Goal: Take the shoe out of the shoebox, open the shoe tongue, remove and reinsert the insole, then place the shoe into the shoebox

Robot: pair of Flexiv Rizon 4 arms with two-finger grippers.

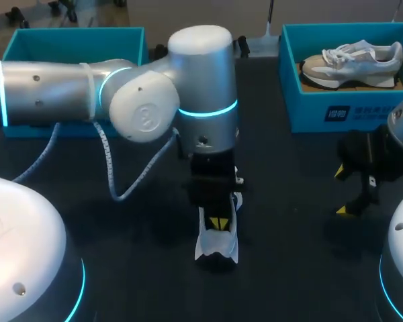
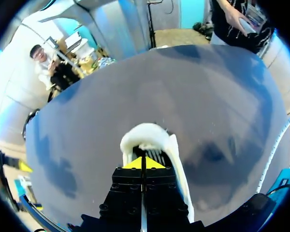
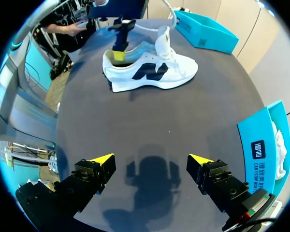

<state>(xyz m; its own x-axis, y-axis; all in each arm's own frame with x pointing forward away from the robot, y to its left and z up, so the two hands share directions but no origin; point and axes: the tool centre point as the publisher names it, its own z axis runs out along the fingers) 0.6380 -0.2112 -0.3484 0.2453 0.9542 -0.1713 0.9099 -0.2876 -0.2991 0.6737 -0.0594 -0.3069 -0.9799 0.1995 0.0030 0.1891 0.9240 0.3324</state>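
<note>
Finds the white shoe (image 3: 154,72) upright at the middle of the table (image 1: 289,228), long axis running away from the robot, toe toward the far edge, left gripper (image 2: 143,162) pinched together down in its collar, right gripper (image 3: 151,158) splayed wide well aside, second shoe (image 1: 352,64) in the right shoebox (image 1: 336,114).

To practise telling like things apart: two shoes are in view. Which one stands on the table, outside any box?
The white shoe at mid-table, with the left gripper at its heel. The other shoe lies inside the blue shoebox at the right.

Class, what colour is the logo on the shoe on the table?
Black logo on the shoe; best in right wrist view.
</note>
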